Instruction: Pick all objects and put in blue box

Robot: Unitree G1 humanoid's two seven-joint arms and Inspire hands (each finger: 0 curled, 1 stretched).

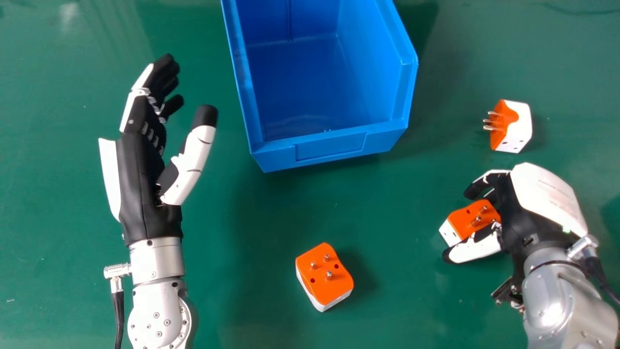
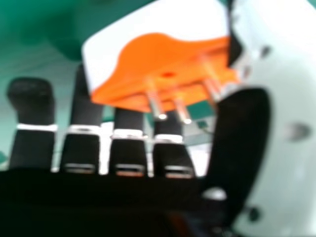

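My right hand [image 1: 516, 218] is low over the table at the right, open, its fingers and thumb on either side of an orange and white plug adapter [image 1: 467, 220]. In the right hand view, this adapter [image 2: 173, 54] lies against the thumb, pins showing, across from the fingers of my right hand [image 2: 84, 148]. Farther back stands another adapter [image 1: 520, 126], its pins pointing left. A third adapter [image 1: 325, 275] rests pins up near the front middle. The blue box [image 1: 329, 145] sits at the back centre, its visible floor bare. My left hand [image 1: 145, 160] is open, left of the box.
A green table [image 1: 232, 300] lies under everything. The blue box's near wall stands between the back area and the front adapter. Bare table separates the front adapter from my right hand.
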